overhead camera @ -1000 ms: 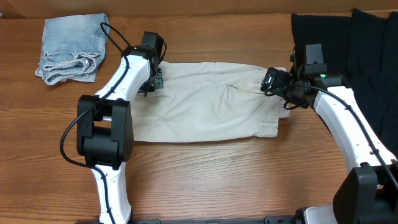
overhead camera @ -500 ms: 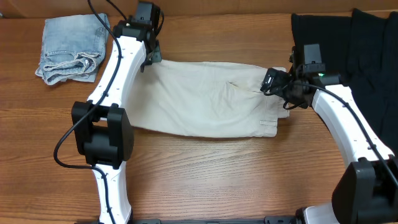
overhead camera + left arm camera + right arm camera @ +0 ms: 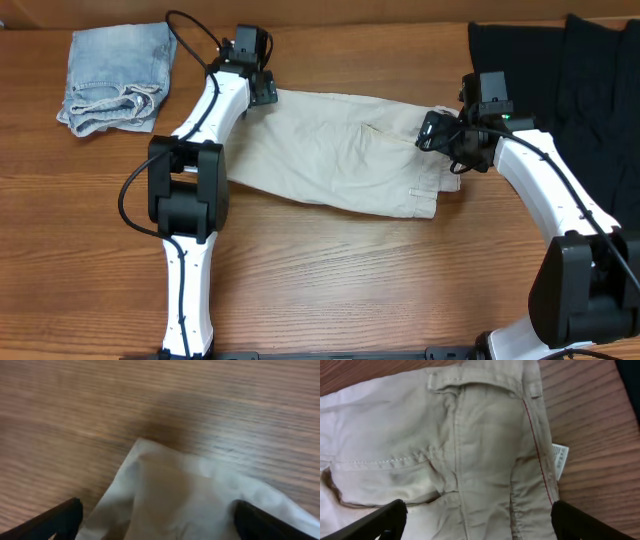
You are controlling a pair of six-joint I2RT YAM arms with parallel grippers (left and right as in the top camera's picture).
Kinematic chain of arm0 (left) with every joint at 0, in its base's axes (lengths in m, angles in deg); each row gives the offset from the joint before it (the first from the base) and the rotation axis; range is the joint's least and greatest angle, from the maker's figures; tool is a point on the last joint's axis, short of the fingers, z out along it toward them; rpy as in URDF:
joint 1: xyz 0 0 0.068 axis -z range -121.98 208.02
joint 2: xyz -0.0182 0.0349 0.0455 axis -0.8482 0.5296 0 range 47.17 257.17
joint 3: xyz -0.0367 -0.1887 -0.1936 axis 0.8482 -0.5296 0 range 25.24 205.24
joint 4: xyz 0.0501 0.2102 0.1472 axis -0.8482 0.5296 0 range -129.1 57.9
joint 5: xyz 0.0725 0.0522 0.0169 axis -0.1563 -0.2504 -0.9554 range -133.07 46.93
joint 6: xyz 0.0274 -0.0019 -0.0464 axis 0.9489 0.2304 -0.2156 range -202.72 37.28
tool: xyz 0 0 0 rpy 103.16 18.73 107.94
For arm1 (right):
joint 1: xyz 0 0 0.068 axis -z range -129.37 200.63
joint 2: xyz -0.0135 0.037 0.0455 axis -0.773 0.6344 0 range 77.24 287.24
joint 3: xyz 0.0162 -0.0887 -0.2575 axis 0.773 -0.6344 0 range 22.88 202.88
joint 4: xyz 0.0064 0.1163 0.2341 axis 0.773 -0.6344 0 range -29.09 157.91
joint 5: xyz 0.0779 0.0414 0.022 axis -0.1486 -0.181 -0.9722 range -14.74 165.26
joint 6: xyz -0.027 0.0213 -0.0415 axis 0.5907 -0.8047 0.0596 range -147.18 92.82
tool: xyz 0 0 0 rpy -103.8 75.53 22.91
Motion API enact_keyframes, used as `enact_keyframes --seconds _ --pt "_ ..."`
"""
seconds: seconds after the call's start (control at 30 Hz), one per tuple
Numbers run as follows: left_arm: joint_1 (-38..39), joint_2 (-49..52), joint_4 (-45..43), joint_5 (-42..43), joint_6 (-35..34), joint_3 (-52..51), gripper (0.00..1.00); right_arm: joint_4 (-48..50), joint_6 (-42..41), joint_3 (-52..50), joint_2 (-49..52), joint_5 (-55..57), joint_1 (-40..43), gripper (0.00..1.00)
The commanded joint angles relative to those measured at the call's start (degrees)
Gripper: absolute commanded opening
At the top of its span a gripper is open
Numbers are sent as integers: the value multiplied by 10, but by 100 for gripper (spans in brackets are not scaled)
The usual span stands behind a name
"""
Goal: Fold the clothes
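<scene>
Shorts (image 3: 340,150), one pair in pale cream-beige, are seen spread flat and a little askew on the wooden table (image 3: 350,290); the waistband end is turned toward the right arm and the leg end toward the left arm. Two arms are counted, one at each end of the shorts. The left gripper (image 3: 262,88) is placed at the far corner of the leg end; in its wrist view the two dark fingers (image 3: 55,522) are held wide apart, with the cloth corner lying between them and not clamped. The right gripper (image 3: 432,130) is set over the waistband end; its fingers (image 3: 380,520) are likewise spread apart above the fabric, nothing being gripped. Under it one belt loop (image 3: 470,379) is shown across the waistband (image 3: 532,435); one stitched pocket seam (image 3: 380,462) is shown beside it; one white label (image 3: 560,460) is seen poking out at the waistband's edge onto the wood. One folded light-blue denim garment (image 3: 115,75) is laid well apart from the shorts, beyond the leg end; black garments (image 3: 570,90) are laid near the waistband end, beyond the right gripper, and how many pieces make up that dark mass cannot be told.
</scene>
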Motion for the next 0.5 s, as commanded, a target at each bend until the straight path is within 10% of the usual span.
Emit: enact_keyframes --seconds 0.0,0.47 --pt "-8 8 44 -3 31 7 100 7 -2 0 -2 1 -1 96" --pt "-31 -152 241 40 43 122 100 6 0 0 -2 1 1 100"
